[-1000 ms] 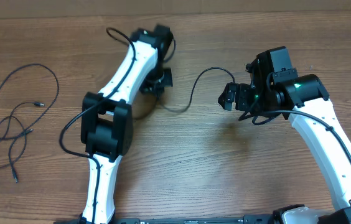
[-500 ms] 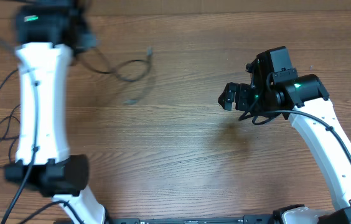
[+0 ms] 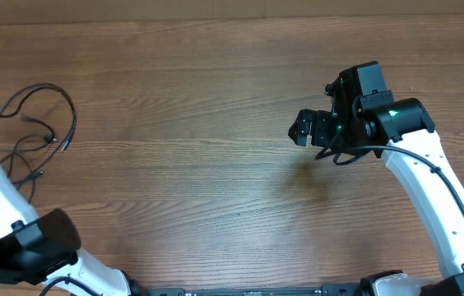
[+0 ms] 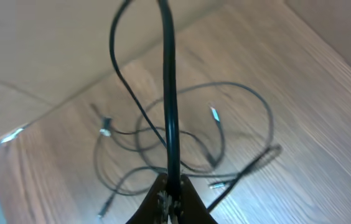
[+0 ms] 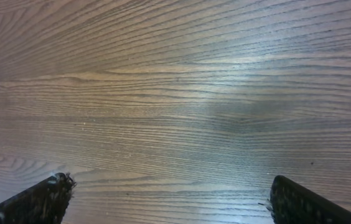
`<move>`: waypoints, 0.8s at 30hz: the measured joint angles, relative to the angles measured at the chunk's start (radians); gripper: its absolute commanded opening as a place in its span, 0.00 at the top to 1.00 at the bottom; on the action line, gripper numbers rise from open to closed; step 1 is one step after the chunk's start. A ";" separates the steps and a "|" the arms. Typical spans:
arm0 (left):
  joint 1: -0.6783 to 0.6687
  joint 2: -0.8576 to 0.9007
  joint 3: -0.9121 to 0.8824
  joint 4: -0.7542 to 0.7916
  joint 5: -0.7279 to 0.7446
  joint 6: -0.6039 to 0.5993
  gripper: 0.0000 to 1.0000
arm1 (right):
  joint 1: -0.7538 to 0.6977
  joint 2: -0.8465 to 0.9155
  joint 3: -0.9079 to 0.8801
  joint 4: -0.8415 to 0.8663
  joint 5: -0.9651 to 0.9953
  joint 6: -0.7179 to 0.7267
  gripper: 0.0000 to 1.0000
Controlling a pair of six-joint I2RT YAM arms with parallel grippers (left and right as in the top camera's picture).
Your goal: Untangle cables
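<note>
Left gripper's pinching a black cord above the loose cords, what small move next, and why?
Probably lower the left gripper slightly and release: its pinched cord curves down toward the loose cords spread on the table, so dropping it gently should avoid new crossings.

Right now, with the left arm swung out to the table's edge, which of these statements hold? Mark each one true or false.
1. The left hand is shut on a thin black cable. True.
2. The right hand grips a cable end. False: its fingers stand wide apart, with nothing between them, over the bare brown wooden table.
3. The loose loops of thin black cables lie at the left side of the table in the overhead view. True.
4. A cable stretches across the table from one hand to the other. False: no cable lies near the right hand; the wood around it is bare.
</note>
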State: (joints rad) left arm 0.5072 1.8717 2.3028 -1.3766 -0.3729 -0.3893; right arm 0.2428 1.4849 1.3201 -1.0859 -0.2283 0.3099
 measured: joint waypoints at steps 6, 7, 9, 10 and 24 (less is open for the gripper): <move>0.068 0.000 0.000 0.000 0.076 0.006 0.23 | 0.000 0.000 0.000 0.001 0.000 0.000 0.00; 0.068 0.000 0.000 0.000 0.087 0.007 0.20 | 0.000 0.000 0.000 0.000 0.000 0.000 0.00; 0.064 0.000 0.000 -0.004 0.105 0.005 0.18 | 0.000 0.000 0.000 0.001 0.000 0.000 0.00; 0.062 0.000 0.000 -0.009 0.114 0.005 0.18 | 0.000 0.000 0.000 0.002 0.000 0.000 0.00; -0.052 0.000 0.000 -0.069 0.577 0.080 0.13 | 0.000 0.000 0.000 0.246 0.001 0.000 0.00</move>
State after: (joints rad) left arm 0.4549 1.8717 2.3028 -1.4456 0.2039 -0.3092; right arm 0.2428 1.4849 1.3201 -0.8394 -0.2272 0.3096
